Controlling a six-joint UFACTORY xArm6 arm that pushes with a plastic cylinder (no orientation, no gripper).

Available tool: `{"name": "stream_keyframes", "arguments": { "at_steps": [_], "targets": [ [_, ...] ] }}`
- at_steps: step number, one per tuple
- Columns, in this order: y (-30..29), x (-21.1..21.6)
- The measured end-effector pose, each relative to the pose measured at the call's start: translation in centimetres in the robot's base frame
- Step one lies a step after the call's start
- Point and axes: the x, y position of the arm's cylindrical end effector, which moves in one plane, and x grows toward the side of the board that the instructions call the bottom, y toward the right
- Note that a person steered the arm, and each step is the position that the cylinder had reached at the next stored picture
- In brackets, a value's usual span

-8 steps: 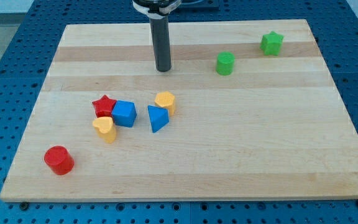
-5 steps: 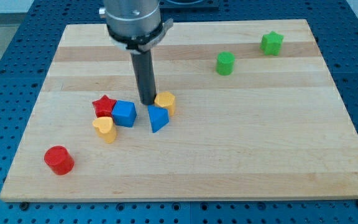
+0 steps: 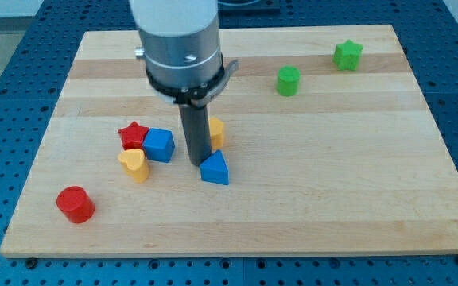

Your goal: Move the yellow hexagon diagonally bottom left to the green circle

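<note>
The yellow hexagon [image 3: 216, 132] sits near the board's middle, partly hidden behind my rod. The green circle [image 3: 289, 80] is a short green cylinder at the view's upper right, far from the hexagon. My tip [image 3: 199, 163] rests on the board just to the lower left of the hexagon and against the upper left of the blue triangle [image 3: 215, 169]. The blue cube [image 3: 159, 144] lies to the tip's left.
A red star [image 3: 133, 135] touches the blue cube's left side, with a yellow heart [image 3: 134, 164] below them. A red cylinder [image 3: 75, 204] stands at the lower left. A green star [image 3: 347, 55] is at the top right. The wooden board [image 3: 356, 199] lies on a blue perforated table.
My rod came down from the board's top to between the blue cube and the yellow hexagon. The blue triangle was pushed down and right and turned. The hexagon barely moved.
</note>
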Motion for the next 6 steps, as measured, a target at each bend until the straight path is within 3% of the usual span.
{"name": "stream_keyframes", "arguments": {
  "at_steps": [1, 3, 4, 6],
  "targets": [
    [0.0, -2.6],
    [-2.4, 0.7],
    [-1.5, -4.8],
    [-1.1, -5.2]
  ]
}}
